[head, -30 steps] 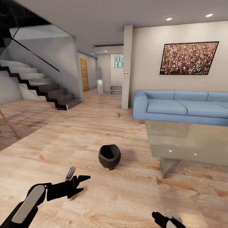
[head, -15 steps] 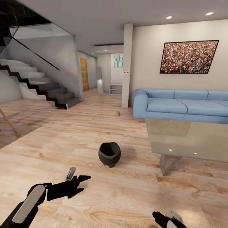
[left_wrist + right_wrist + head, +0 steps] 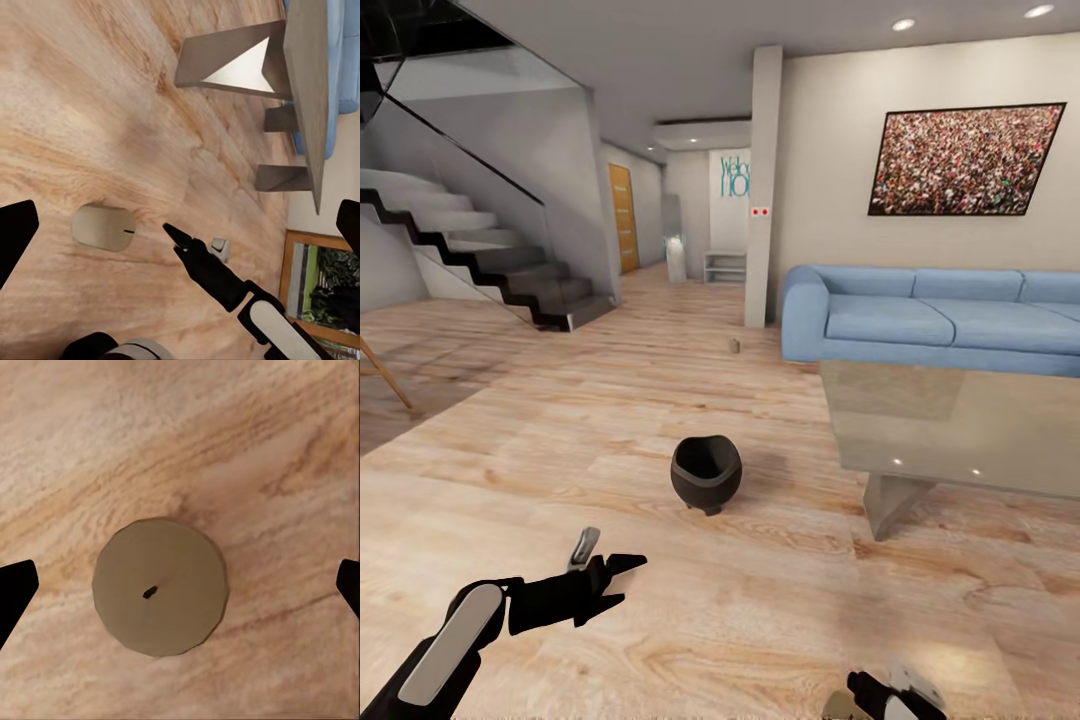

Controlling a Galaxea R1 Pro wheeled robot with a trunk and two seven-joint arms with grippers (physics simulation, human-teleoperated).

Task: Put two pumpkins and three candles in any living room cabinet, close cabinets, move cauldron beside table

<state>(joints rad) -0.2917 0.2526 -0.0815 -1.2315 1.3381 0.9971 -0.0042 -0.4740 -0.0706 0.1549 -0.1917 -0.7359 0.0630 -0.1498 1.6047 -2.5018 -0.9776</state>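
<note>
Head view: wall lettering (image 3: 733,176) (partly hidden) reads "HO".

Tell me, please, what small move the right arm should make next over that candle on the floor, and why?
Probably lower the right gripper straight down and then close. In the right wrist view the candle stands upright on the wood floor, seen end-on with its wick near the middle, and the jaws are wide open with a fingertip at each side edge, so it already sits roughly between them.
</note>
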